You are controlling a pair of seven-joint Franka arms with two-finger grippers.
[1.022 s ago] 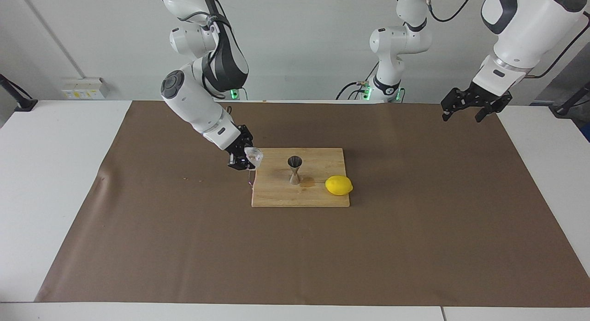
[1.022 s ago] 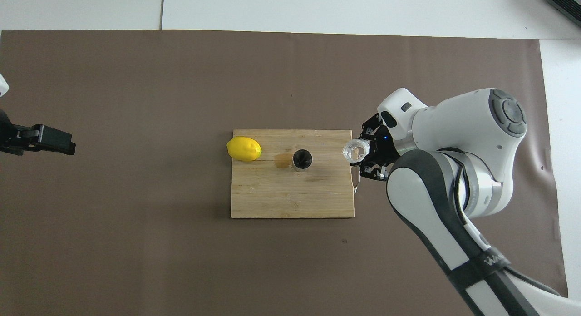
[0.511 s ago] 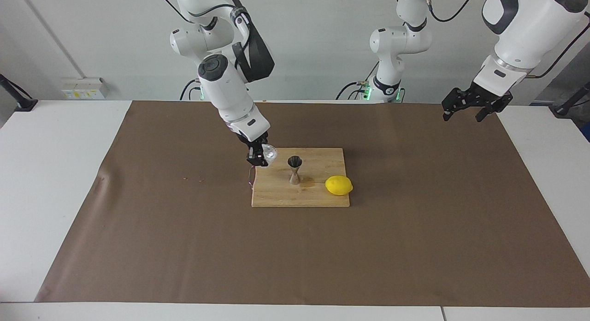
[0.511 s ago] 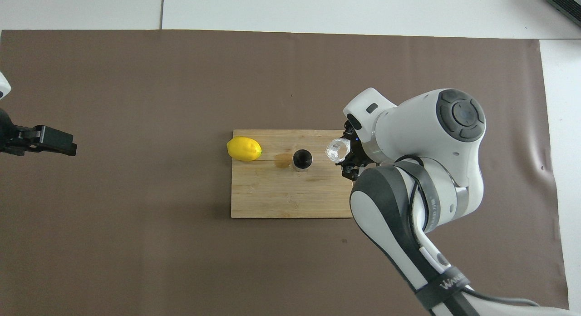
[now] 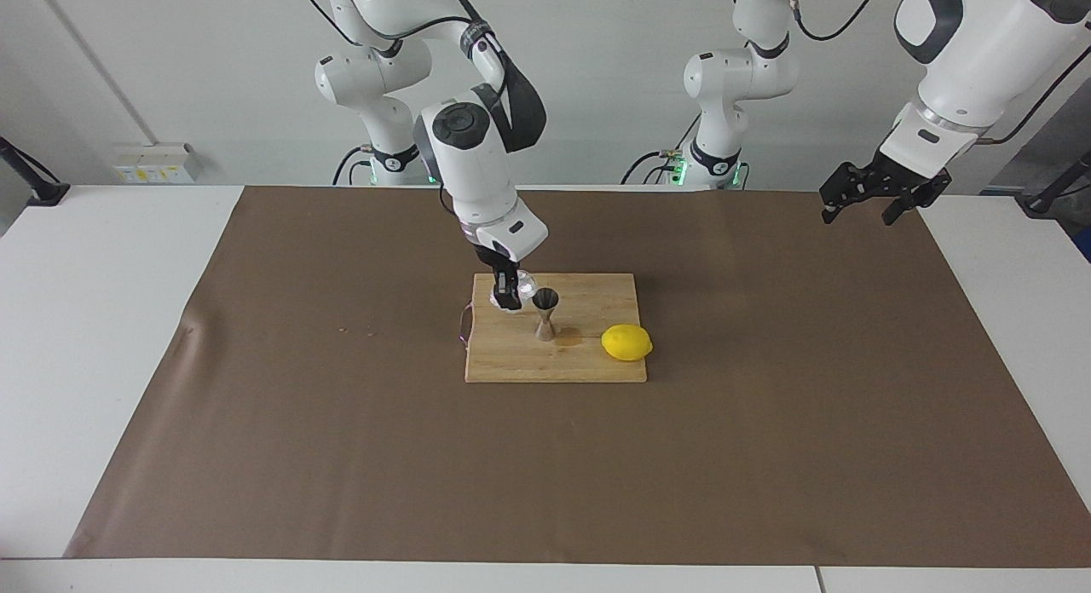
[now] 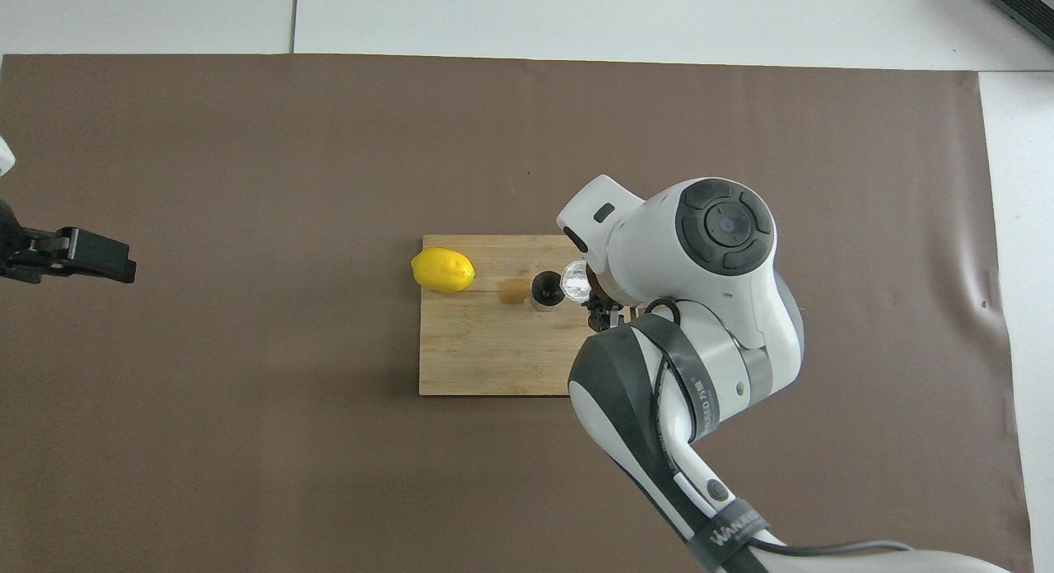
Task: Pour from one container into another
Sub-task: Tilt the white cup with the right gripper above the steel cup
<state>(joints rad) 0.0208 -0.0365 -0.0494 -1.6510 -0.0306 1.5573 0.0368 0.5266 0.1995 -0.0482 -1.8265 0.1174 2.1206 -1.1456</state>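
Glass cup (image 5: 522,288) now beside one jigger (image 5: 545,313), clamped in right end effector (image 5: 509,293); left end effector (image 5: 878,197) apart; one lemon (image 5: 626,342).

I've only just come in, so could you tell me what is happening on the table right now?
The right gripper is shut on a small clear glass cup and holds it tipped right beside the rim of the metal jigger, which stands upright on the wooden board. A lemon lies on the board too, beside the jigger toward the left arm's end. No liquid can be made out. The left gripper is open and waits in the air over the brown mat.
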